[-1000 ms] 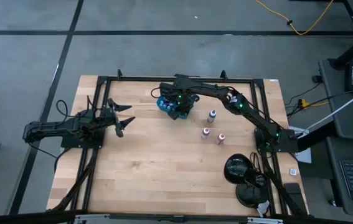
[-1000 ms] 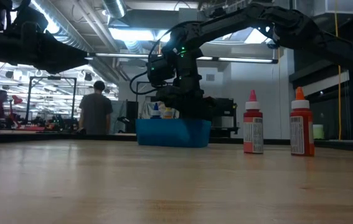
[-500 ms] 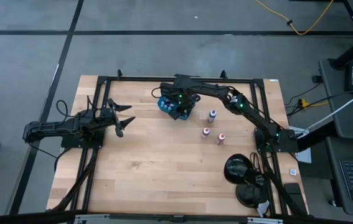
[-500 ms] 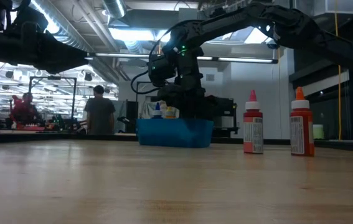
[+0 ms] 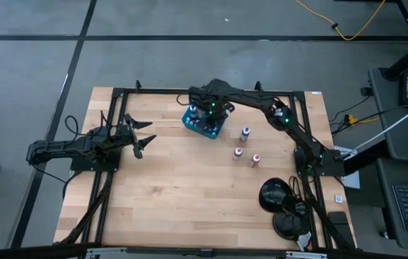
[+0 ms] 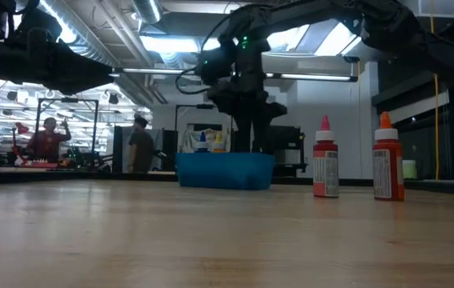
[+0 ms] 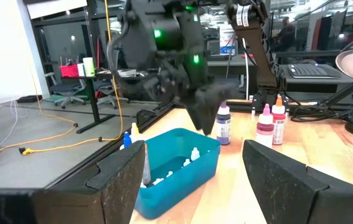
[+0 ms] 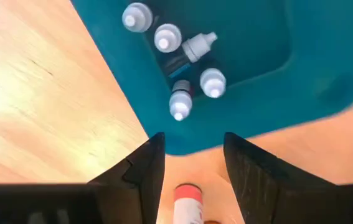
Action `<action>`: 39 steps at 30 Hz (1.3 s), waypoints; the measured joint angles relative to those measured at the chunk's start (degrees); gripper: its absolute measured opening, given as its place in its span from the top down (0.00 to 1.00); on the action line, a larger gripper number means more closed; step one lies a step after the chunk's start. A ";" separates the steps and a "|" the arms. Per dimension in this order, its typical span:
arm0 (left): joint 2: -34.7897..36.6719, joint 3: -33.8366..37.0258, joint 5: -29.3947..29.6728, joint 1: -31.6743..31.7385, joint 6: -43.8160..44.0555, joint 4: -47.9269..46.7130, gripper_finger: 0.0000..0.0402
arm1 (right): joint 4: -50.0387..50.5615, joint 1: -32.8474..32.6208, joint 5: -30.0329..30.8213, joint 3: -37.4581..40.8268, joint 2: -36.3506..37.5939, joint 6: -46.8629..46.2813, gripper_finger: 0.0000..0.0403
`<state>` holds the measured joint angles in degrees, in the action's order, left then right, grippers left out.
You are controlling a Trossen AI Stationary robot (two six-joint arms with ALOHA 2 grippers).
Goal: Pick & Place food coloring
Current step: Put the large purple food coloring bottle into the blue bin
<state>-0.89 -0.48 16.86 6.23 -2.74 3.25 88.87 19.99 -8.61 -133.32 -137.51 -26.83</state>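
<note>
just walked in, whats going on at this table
The right gripper hangs open and empty above the blue tray, which holds several small food coloring bottles. Three more bottles stand on the table beside the tray. The left gripper waits open at the table's left side.

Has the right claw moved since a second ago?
Yes. The right claw has lifted out of the blue tray and now hangs open above it.
</note>
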 joint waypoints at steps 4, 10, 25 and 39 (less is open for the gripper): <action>0.00 0.01 0.00 0.02 0.02 0.02 0.34 | 0.23 0.08 0.84 0.00 2.60 -0.09 0.59; 0.00 -0.01 0.00 0.00 0.00 0.00 0.34 | -0.27 0.02 5.91 1.28 6.60 -3.17 0.48; -0.02 0.01 0.00 0.02 0.00 0.00 0.34 | -19.46 -1.92 11.74 40.73 32.83 -10.28 0.30; 0.00 0.00 -0.02 -0.01 0.01 0.00 0.34 | -33.13 -1.24 13.57 65.52 43.78 -10.13 0.30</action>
<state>-0.89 -0.48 16.84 6.22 -2.73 3.25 55.74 18.75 4.96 -67.80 -93.73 -36.96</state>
